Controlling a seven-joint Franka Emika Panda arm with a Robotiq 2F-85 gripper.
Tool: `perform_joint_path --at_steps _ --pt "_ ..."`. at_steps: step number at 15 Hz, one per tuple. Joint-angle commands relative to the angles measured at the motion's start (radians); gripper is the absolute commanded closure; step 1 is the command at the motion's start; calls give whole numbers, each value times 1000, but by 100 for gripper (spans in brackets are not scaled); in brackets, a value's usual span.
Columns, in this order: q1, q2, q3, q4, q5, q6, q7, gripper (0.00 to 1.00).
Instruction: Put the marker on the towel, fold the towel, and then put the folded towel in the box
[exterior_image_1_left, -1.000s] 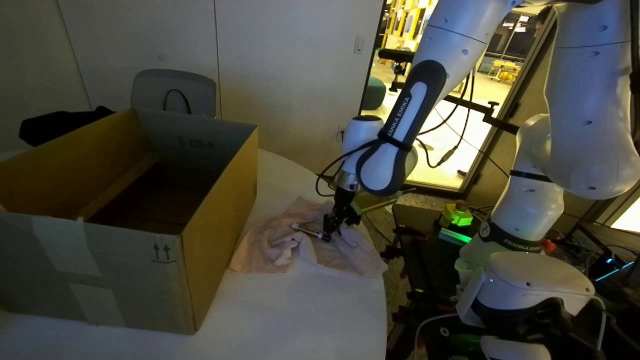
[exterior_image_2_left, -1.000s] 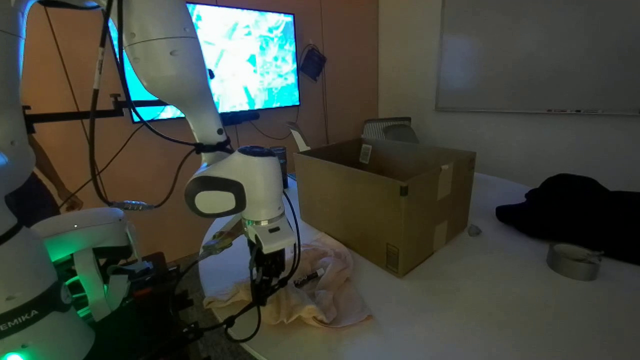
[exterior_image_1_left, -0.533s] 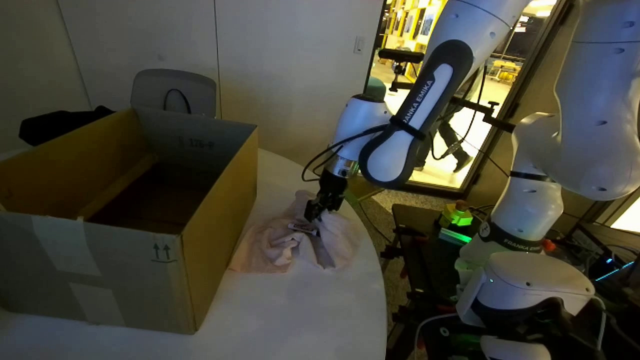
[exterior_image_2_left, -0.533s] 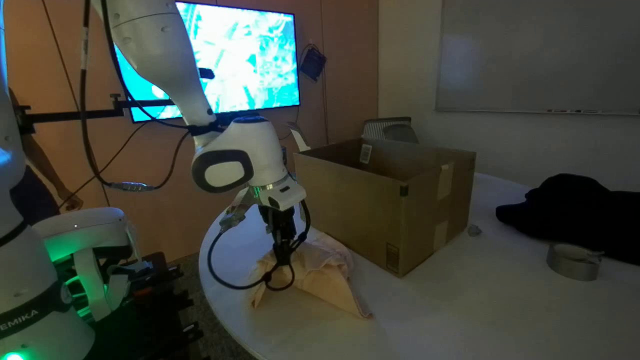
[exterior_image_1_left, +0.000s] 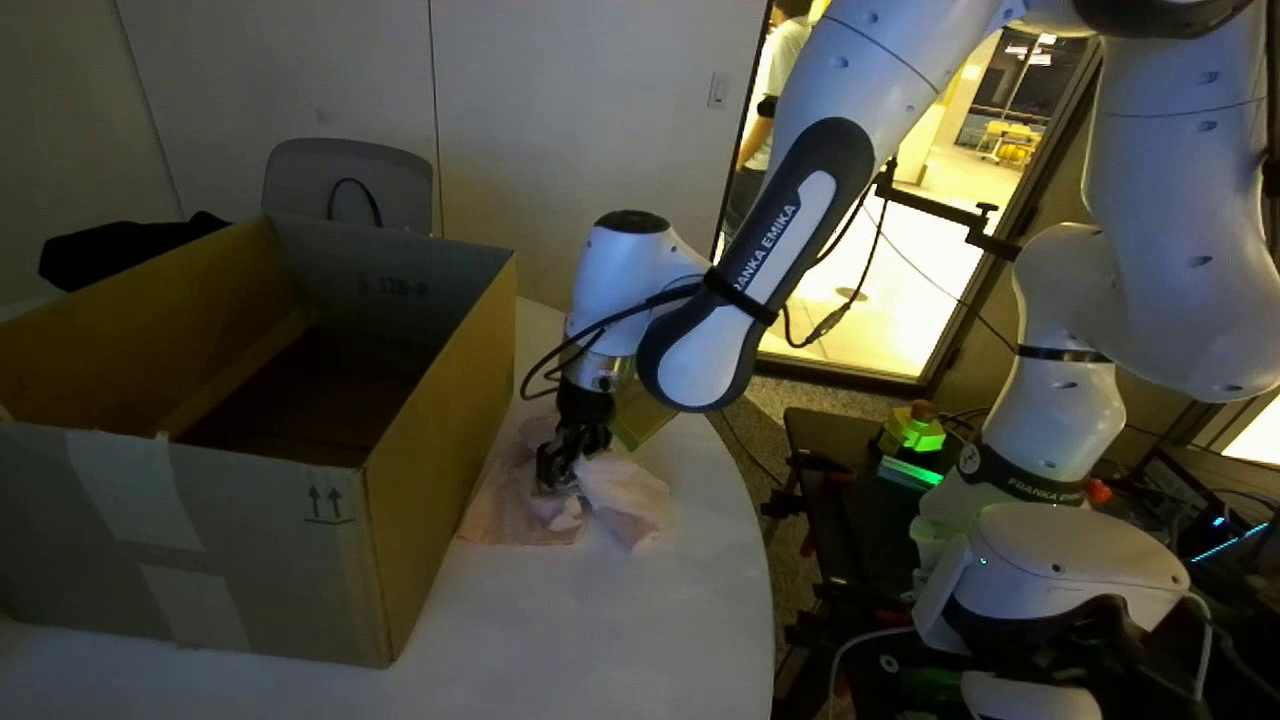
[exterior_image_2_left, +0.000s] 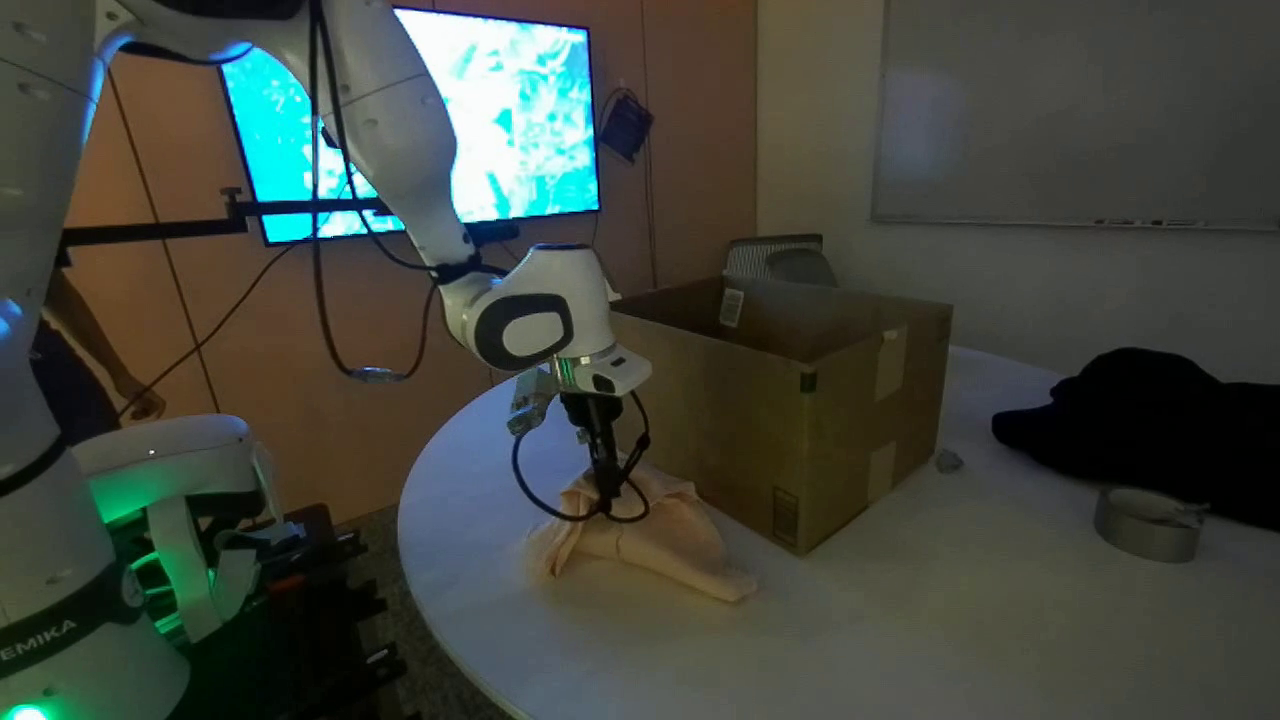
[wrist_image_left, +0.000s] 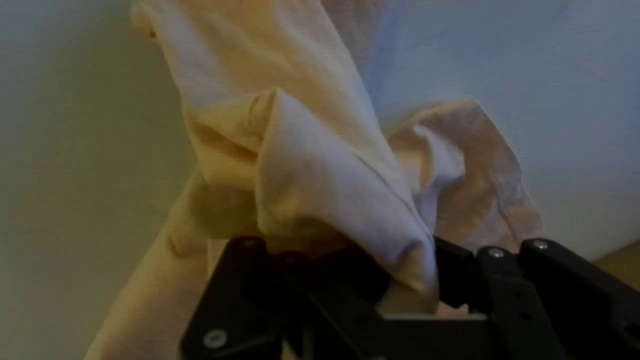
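The pale pink towel lies bunched on the white table beside the box; it also shows in an exterior view and the wrist view. My gripper is low over the towel, pointing down, and also shows in an exterior view. In the wrist view my fingers have a raised fold of towel pinched between them. One towel flap is folded over toward the box. The marker is hidden, out of sight in all current views. The open cardboard box stands close by; it also shows in an exterior view.
The round white table has its edge near the robot base. A grey tape roll, a black cloth and a small crumpled scrap lie beyond the box. A chair stands behind it.
My gripper has moved toward the box, lifting a towel edge and carrying it over the marker. The marker, visible on the towel earlier, is now hidden. The box has not moved.
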Motion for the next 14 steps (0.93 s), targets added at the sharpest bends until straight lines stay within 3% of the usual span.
perform_joint_path --at_steps 1,2,3,11,12,14 --pt "12 97 12 133 -9 -56 0 73" --pt "17 110 14 147 -10 -53 -1 73" --pt "27 112 9 150 -16 -50 0 67" --pt "145 99 2 165 -129 -22 -16 7" --pt "158 105 5 175 -142 -27 -18 1" --pt "178 108 4 184 -162 -30 -18 0"
